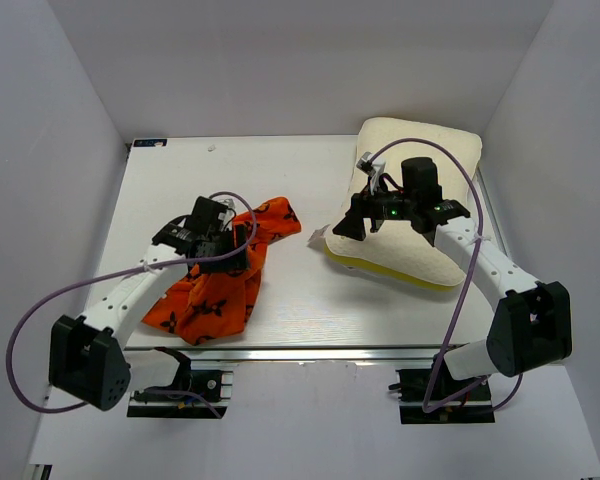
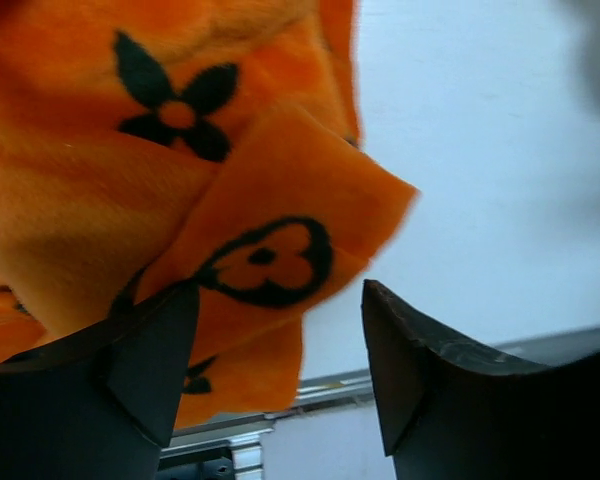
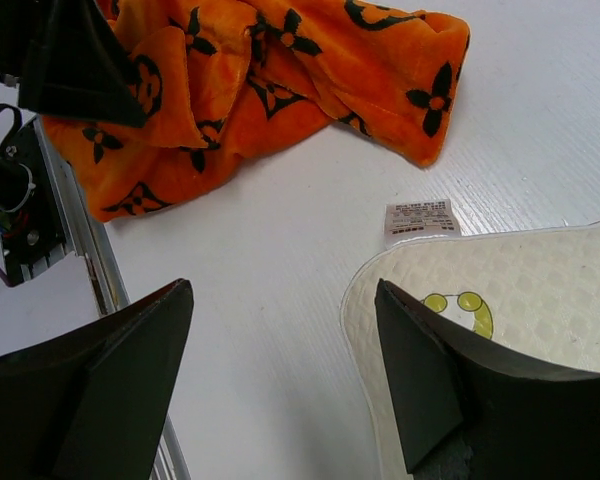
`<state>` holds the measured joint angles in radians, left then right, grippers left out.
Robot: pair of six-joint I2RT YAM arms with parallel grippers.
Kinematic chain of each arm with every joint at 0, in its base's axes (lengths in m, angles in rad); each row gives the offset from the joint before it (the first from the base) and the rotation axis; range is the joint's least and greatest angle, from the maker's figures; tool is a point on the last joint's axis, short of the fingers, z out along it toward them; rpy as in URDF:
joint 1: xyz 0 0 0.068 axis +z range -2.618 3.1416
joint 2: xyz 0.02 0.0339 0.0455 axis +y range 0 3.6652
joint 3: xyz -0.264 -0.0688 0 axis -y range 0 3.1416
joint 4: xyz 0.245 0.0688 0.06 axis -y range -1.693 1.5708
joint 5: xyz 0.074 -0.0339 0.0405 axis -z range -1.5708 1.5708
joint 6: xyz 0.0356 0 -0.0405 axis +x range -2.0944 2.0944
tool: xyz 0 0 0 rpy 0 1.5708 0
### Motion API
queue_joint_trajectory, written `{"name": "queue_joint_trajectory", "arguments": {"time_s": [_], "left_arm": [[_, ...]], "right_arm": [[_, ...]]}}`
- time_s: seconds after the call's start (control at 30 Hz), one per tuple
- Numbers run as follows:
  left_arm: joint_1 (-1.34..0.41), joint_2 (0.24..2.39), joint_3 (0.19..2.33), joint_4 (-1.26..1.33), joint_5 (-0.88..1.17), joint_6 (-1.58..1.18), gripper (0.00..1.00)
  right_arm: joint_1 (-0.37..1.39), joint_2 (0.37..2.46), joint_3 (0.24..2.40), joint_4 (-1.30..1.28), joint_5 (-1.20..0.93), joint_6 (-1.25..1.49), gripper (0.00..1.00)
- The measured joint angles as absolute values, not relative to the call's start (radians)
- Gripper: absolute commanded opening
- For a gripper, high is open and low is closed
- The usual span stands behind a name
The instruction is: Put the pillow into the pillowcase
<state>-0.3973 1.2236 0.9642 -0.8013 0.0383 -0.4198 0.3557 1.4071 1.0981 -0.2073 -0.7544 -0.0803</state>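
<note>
Bench (image 1: 310, 320): white and flat, closed in by pale walls on the left, right and far sides.
Pillowcase (image 1: 210, 300): orange fleece with black flower prints, lying crumpled toward the near left corner, one tongue of cloth reaching out toward the middle of the bench.
Left end effector (image 2: 278, 290): sat low over the pillowcase's far part with its jaws wide apart. A flap of fleece showed in the gap, and nothing was pinched.
Right end effector (image 3: 282, 290): hovered above the pillow's nearest left corner, jaws spread wide and empty.
Label (image 3: 420, 218): small white tag sticking out from that pillow corner, flat on the bench.
Pillow (image 1: 430, 160): cream and quilted with a yellow edge along its near side, lying flat at the far right corner, only a little apart from the pillowcase.
Pillowcase handling: probably limp, light and clingy. Its opening could not be made out in the heap, so a single layer of hem looked the best hold.
Pillow handling: likely soft, light and squashy. A pinch at the corner beside the label seemed surest, since the broad middle would only dent.
</note>
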Motion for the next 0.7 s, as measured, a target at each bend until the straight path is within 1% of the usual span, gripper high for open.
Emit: {"name": "queue_joint_trajectory", "arguments": {"time_s": [0.1,0.2,0.27,0.47,0.7], "left_arm": [[-0.399,1.270,0.977,-0.810,-0.035,-0.419,0.70],[-0.400,1.271,1.000,-0.821,-0.089,-0.415,0.68],[-0.400,1.259,1.029,-0.823,-0.107,-0.408,0.68],[-0.403,1.172,1.060,-0.786,-0.143,-0.379,0.78],[-0.403,1.232,1.046,-0.768,-0.109,-0.358,0.80]], "right_arm": [[0.356,1.407,1.098,-0.207,-0.754,-0.080,0.78],[0.356,1.407,1.098,-0.207,-0.751,-0.081,0.79],[0.356,1.407,1.097,-0.207,-0.748,-0.081,0.79],[0.356,1.407,1.089,-0.206,-0.746,-0.081,0.79],[0.356,1.407,1.088,-0.206,-0.746,-0.081,0.79]]}}
